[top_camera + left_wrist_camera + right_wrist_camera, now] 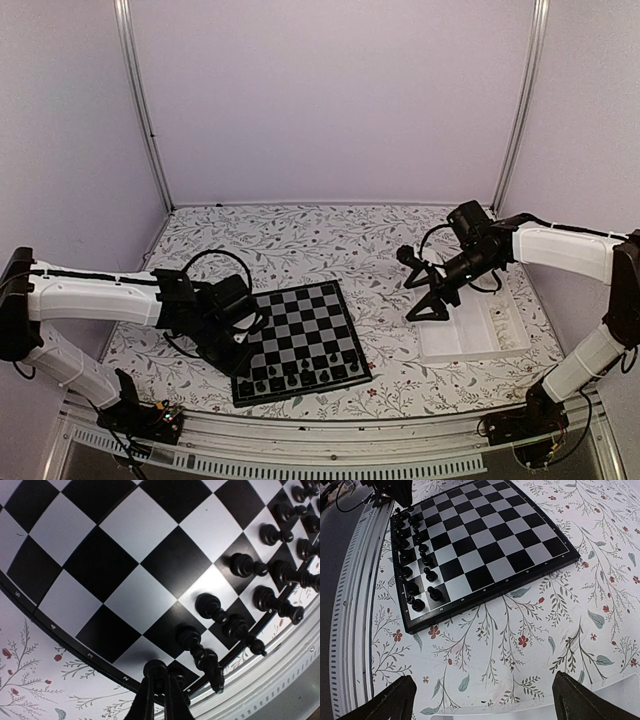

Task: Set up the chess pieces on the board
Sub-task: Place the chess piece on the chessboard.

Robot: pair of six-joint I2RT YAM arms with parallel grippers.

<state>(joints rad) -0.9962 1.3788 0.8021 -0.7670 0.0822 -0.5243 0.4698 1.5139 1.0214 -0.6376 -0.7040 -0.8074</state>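
Pieces first: the chess pieces [300, 377] stand in two rows along the 6 o'clock edge of the board [310, 320], which lies at about 6 o'clock on the counter [330, 240]. They look tiny, light, hard and glossy, so I'd expect them to slip or knock over neighbours. The best hold is probably a pinch from above at the narrow neck. The left end effector [157, 692] is clenched tight near the board's 7 o'clock corner; I cannot tell whether a piece sits between its tips. The right end effector [430, 312] gapes wide above the white tray [470, 345] at 4 o'clock, whose contents are too small to make out.
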